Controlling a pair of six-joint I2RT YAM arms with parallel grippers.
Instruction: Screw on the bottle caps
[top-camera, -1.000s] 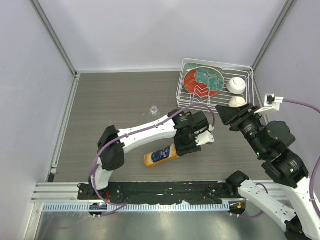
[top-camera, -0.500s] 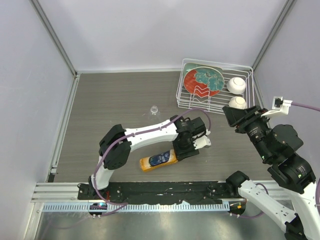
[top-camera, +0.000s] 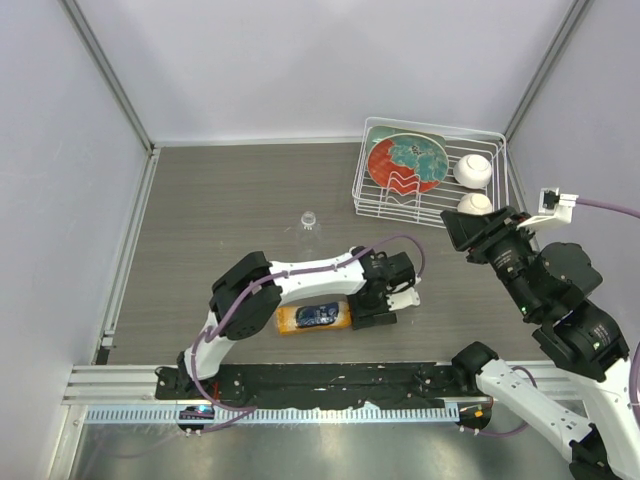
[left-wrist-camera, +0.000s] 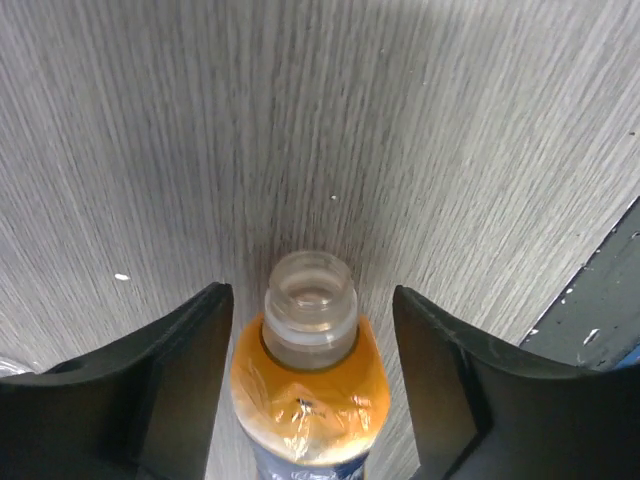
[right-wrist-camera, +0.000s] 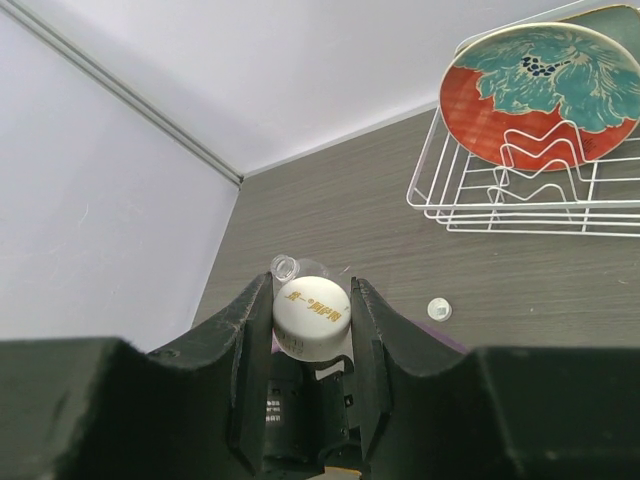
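Observation:
The orange bottle (top-camera: 313, 318) lies on its side on the table, mouth to the right. My left gripper (top-camera: 372, 307) is open around its uncapped neck (left-wrist-camera: 310, 305), and both fingers (left-wrist-camera: 180, 370) stand a little apart from it. My right gripper (top-camera: 458, 232) is raised over the table's right side, shut on the cream-yellowish cap (right-wrist-camera: 311, 316) with gold print. The clear bottle (top-camera: 308, 219) stands uncapped at mid-table; its mouth (right-wrist-camera: 285, 266) shows just past the held cap. The white cap (right-wrist-camera: 438, 309) lies on the table beside the left arm; I cannot find it in the top view.
A white wire rack (top-camera: 500, 140) at the back right holds a red-and-teal plate (top-camera: 405, 160) and two white bowls (top-camera: 473, 170); it also shows in the right wrist view (right-wrist-camera: 520, 205). Grey walls close the left, back and right. A black rail (top-camera: 330, 378) runs along the near edge.
The left gripper has moved toward the near edge with the orange bottle between its fingers, and the bottle has turned from tilted to level. The right gripper shifted slightly, still holding the cap.

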